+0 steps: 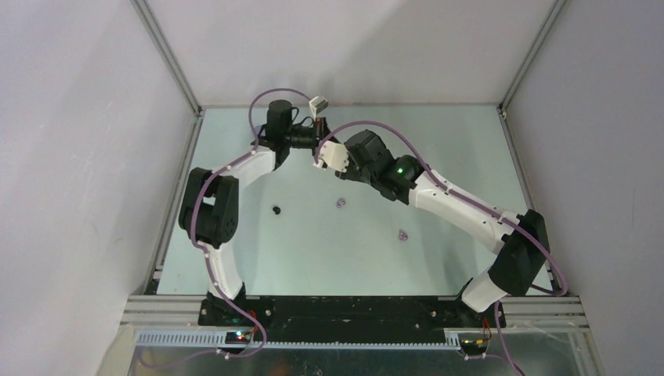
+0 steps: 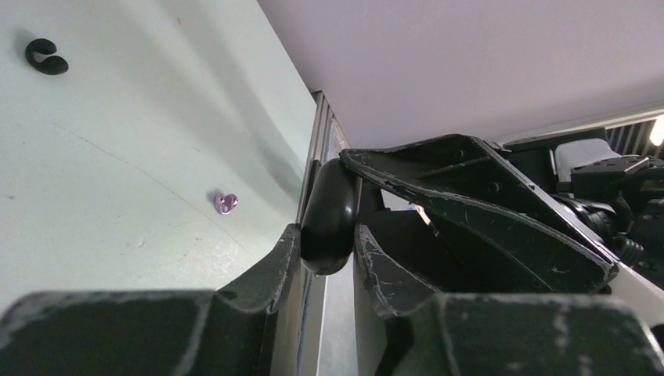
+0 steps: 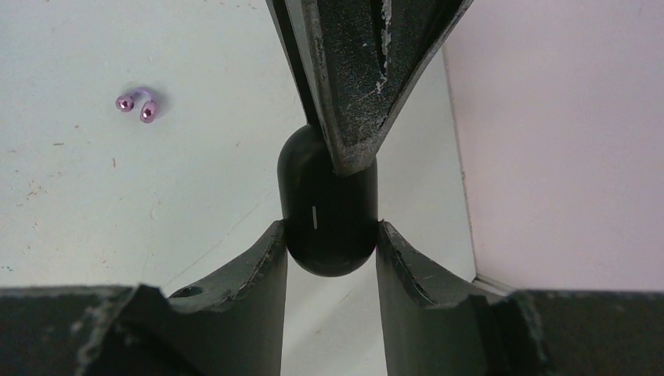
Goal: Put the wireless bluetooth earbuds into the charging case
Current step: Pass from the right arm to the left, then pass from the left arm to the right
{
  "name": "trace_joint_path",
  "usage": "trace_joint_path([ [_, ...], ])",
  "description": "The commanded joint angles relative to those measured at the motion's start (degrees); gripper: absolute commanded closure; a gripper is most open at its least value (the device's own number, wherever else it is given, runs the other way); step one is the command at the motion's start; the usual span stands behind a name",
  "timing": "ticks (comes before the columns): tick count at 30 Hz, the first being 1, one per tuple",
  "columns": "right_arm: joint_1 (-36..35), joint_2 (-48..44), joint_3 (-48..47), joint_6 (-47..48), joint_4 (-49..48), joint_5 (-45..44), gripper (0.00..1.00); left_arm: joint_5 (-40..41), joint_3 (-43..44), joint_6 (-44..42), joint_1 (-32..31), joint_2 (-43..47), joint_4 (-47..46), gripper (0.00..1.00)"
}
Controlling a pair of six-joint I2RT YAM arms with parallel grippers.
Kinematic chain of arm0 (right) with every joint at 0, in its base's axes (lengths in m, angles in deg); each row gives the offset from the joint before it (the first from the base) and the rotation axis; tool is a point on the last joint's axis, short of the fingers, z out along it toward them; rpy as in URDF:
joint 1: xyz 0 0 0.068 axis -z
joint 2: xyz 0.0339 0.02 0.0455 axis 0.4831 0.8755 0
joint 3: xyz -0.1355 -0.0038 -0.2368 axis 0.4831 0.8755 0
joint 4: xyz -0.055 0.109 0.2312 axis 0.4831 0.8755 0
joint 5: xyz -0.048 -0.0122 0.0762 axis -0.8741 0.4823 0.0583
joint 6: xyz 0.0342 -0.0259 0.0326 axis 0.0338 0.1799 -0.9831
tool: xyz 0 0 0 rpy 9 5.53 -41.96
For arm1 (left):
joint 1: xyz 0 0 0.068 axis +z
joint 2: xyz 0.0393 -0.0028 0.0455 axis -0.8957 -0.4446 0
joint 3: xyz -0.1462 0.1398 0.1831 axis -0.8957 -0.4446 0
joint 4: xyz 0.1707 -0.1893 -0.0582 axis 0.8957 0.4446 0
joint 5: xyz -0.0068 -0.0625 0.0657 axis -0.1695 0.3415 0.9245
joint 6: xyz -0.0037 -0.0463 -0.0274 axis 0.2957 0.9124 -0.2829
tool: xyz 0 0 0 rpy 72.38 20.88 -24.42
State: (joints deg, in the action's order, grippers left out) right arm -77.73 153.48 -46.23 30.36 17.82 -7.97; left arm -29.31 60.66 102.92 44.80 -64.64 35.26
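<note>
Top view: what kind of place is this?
Probably a laboratory robot cell: a table enclosed by white panels on aluminium posts, left arm and right arm bolted at its near edge.

On the tabletop (image 1: 470, 133) lie one black earbud (image 1: 276, 210) and two lilac earbuds (image 1: 341, 204) (image 1: 403, 234), three in all. There is one black charging case (image 3: 329, 223), a single rounded piece.

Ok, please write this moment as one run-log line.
object: glossy black rounded charging case; right tool: shut on case; left tool: shut on case; black earbud, two lilac earbuds: on pale green table
</note>
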Motion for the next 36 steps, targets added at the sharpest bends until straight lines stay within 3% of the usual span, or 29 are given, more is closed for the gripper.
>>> trace_joint_path([
  [1, 0.2, 0.5, -0.5, 0.4, -4.0, -0.3, 0.7, -3.6, -1.3, 9.4, -1.2, -0.3, -12.3, 0.81],
  [2, 0.2, 0.4, -0.6, 0.2, -4.1, -0.3, 0.66, -3.8, -1.4, 10.3, -1.3, -0.5, -13.5, 0.89],
  [5, 0.6, 0.3, -1.0, -0.5, -3.5, 0.7, 0.57, -4.0, -2.4, 14.8, -1.2, -0.8, -19.6, 0.95],
  [7, 0.9, 0.0, -2.2, -1.4, -2.5, 1.4, 0.38, -3.9, -2.9, 17.6, -1.2, -1.1, -23.4, 0.96],
  [8, 1.0, -0.1, -2.6, -2.1, -1.5, 2.2, 0.24, -3.7, -3.1, 19.9, -1.1, -1.4, -24.9, 0.96],
  [12, 3.6, -1.5, -7.0, -7.1, 3.8, 8.7, 0.03, -3.0, -3.8, 31.9, -0.4, -3.1, -42.4, 0.97],
  [18, 11.3, -6.0, -13.3, -19.0, 8.5, 23.8, 0.01, -1.7, -0.8, 54.6, 1.9, -9.2, -70.4, 0.97],
  [20, 16.2, -8.1, -13.3, -25.4, 7.8, 32.0, 0.01, -1.2, -0.3, 56.4, 2.6, -10.3, -72.8, 0.98],
  [24, 26.7, -12.0, -7.9, -39.9, 0.9, 48.8, 0.01, 0.1, -1.4, 53.1, 3.2, -9.2, -70.8, 0.99],
  [26, 31.2, -13.3, -2.9, -49.7, -7.3, 55.3, 0.01, 1.1, -2.0, 50.1, 3.8, -8.3, -67.7, 1.0],
  [29, 35.4, -13.5, 4.3, -59.9, -17.4, 65.2, 0.02, 2.7, -3.5, 41.4, 4.2, -6.2, -58.4, 1.0],
  [32, 35.1, -12.3, 10.2, -66.0, -25.9, 67.6, 0.02, 5.8, -5.3, 29.0, 4.4, -1.7, -44.1, 1.0],
  [34, 33.7, -10.9, 10.8, -67.2, -27.0, 67.4, 0.03, 8.7, -6.3, 16.2, 4.5, 0.6, -31.9, 0.99],
  [36, 32.5, -9.3, 10.9, -69.4, -28.7, 67.7, 0.04, 11.0, -7.4, 12.6, 4.6, 2.1, -25.4, 0.99],
])
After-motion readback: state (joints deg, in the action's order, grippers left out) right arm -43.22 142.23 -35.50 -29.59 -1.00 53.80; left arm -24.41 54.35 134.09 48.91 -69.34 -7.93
